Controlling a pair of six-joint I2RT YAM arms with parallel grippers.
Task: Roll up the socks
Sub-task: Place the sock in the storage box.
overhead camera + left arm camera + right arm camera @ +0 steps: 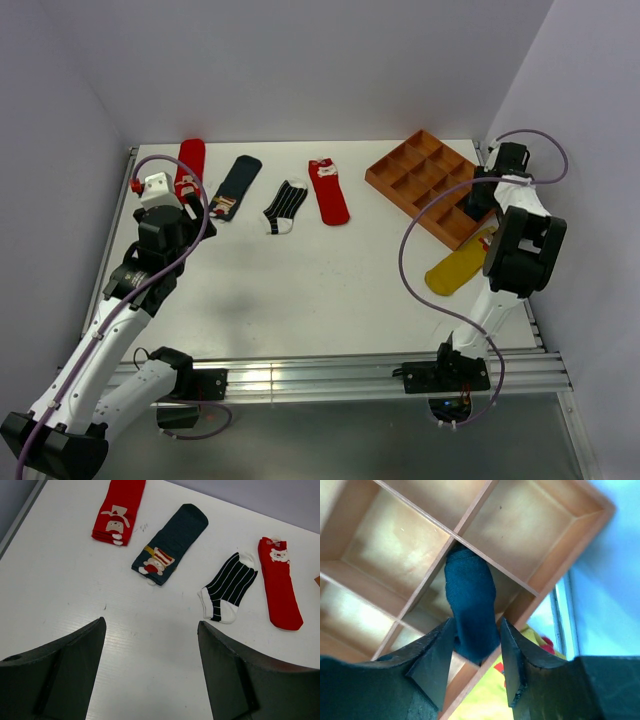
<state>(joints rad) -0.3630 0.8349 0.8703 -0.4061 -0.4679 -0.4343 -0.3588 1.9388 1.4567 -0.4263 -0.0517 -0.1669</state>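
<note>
A rolled, knitted navy sock (470, 605) sits in an edge compartment of the wooden divider tray (395, 545). The right gripper (477, 627) straddles it; I can't tell if it's pinching. The left gripper (151, 623) hangs tilted, jaws wide apart.

Four socks lie flat in a row along the far side of the table (320, 285): a red sock (190, 160), a navy patch sock (236, 186), a striped sock (285, 207) and a second red sock (329, 192). A mustard sock (456, 269) lies just beside the tray (395, 166). A plain navy sock (470, 602), bundled thick, pokes into one compartment.
</note>
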